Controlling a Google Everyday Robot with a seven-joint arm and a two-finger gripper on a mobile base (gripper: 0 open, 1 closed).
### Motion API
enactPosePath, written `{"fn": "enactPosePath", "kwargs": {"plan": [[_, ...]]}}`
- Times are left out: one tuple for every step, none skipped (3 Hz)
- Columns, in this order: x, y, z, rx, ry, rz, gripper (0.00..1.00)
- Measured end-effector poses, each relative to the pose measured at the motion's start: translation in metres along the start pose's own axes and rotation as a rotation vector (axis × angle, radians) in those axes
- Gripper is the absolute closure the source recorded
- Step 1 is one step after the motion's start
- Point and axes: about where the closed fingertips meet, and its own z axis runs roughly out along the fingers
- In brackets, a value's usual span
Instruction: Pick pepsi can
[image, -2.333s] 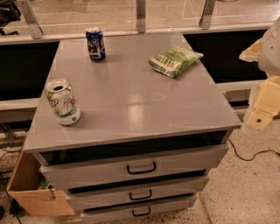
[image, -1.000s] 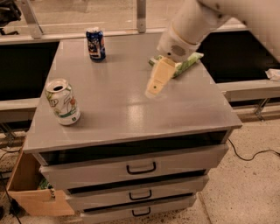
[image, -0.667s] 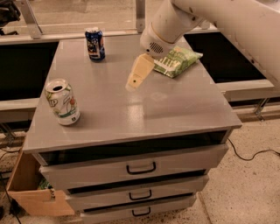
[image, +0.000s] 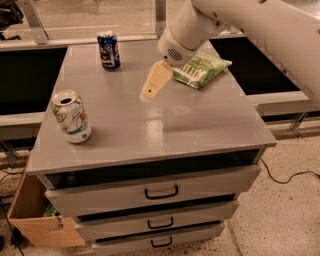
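Observation:
The pepsi can (image: 108, 50), dark blue with white and red markings and a silver top, stands upright at the far left of the grey cabinet top (image: 200, 120). My gripper (image: 148, 92) hangs from the white arm (image: 240, 25) that reaches in from the upper right. It is over the middle of the top, to the right of the can and nearer the front, and apart from it. Nothing shows in the gripper.
A white and green can (image: 72, 116) stands upright near the front left edge. A green chip bag (image: 201, 69) lies at the far right, beside the arm. Below the top are three drawers (image: 160, 191). A cardboard box (image: 35, 220) sits on the floor at lower left.
The arm has come in from the right edge and swept left across the top, so the gripper now lies closer to the pepsi can. The cans and bag have not moved.

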Motion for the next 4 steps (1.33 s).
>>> {"fn": "enactPosePath", "kwargs": {"plan": [[-0.011,-0.028,0.026,0.05,-0.067,0.067,0.0],[-0.029,-0.062,0.057,0.101,-0.166,0.129,0.0],[-0.05,-0.095,0.088,0.138,-0.285,0.183,0.0],[-0.075,-0.124,0.117,0.168,-0.4,0.21,0.0]]}}
